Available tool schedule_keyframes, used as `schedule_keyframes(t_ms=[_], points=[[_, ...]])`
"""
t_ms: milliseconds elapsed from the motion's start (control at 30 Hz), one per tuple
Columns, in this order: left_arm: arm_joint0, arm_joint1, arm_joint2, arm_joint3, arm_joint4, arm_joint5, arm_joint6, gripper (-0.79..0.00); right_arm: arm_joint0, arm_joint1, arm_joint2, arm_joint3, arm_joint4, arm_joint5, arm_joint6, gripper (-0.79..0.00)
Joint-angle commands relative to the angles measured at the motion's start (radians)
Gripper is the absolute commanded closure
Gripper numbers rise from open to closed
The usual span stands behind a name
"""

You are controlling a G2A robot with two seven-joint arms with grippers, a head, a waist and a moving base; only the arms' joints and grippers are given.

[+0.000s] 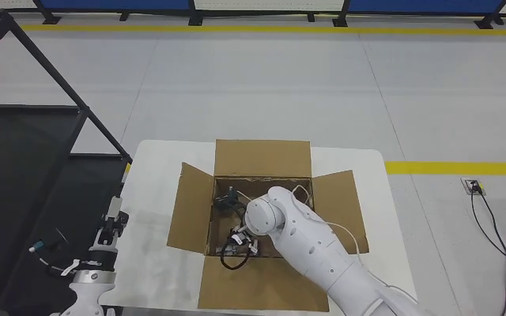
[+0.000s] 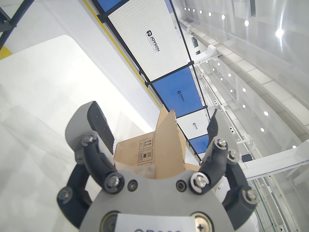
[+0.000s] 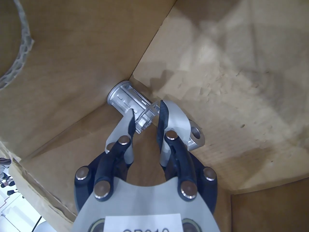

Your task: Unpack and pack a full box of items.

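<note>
Box [image 1: 261, 156] of brown cardboard, one in all, stands on the white counter [image 1: 154, 197] with its four flaps folded outward; the right hand [image 3: 147, 107] is down inside it, at a bottom corner, its two fingers drawn narrow and partly open over one silver metal part [image 3: 125, 97], a ribbed cylinder lying on the box floor with one end against the wall; from above, the right hand's own dark wrist piece and black wire show in the box; the left hand [image 2: 154, 108] is off the counter's left edge, spread wide and holding nothing; black handling marks are printed on the box's outer wall.
</note>
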Motion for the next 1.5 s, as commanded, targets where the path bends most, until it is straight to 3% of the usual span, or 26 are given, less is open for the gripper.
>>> schedule_keyframes(t_ms=[0, 533, 867, 1200, 1467], points=[[-0.002, 0.001, -0.005, -0.003, -0.002, 0.004, -0.005, -0.785, -0.001, -0.002, -0.002, -0.006, -0.001, 0.007, 0.006, -0.265], [-0.025, 0.001, 0.017, -0.015, 0.004, 0.039, -0.005, -0.785, 0.01, -0.011, -0.01, 0.02, -0.023, 0.037, 0.045, -0.277], [-0.008, -0.002, 0.033, -0.007, 0.017, 0.016, 0.022, -0.785, 0.005, -0.007, 0.002, 0.018, -0.083, 0.101, -0.005, -0.28], [0.017, 0.0, 0.005, -0.005, 0.005, -0.016, 0.014, -0.785, -0.041, 0.032, 0.087, -0.113, -0.145, 0.194, 0.003, -0.274], [0.015, 0.003, -0.022, -0.013, -0.009, -0.009, -0.015, -0.785, -0.111, 0.05, 0.084, -0.251, -0.201, 0.174, 0.073, -0.305]])
